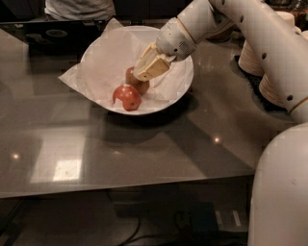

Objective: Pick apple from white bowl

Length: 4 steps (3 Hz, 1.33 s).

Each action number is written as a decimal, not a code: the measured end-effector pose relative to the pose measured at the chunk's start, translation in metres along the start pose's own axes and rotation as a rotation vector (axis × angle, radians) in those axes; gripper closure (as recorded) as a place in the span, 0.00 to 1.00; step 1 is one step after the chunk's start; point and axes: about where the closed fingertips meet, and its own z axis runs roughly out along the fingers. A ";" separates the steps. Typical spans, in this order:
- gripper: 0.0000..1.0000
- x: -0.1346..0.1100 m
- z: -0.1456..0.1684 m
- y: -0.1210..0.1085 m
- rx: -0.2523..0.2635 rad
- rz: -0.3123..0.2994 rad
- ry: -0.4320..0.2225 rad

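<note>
The white bowl [188,72], lined with crinkled white paper, stands at the back middle of the grey table. Two apples lie in it. The bright red-orange glossy apple [127,98] is at the front. A duller tan-red apple [131,77] lies just behind it, to the right. My gripper [144,73] reaches in from the upper right. Its tip is inside the bowl, right over the duller apple and partly covering it, just above and to the right of the red apple.
Stacks of small beige paper bowls [252,60] stand on the right, behind my arm. A dark tray [53,33] lies at the back left, with a person's torso [79,7] behind it. The table's front edge [120,191] runs across the lower part of the view.
</note>
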 end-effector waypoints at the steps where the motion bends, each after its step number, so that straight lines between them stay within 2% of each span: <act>1: 0.43 -0.003 0.000 0.005 -0.005 -0.009 0.005; 2: 0.44 -0.008 0.000 0.009 -0.011 -0.021 0.007; 3: 0.60 -0.009 0.002 0.012 -0.017 -0.025 0.009; 4: 0.56 -0.008 0.004 0.015 -0.024 -0.024 0.013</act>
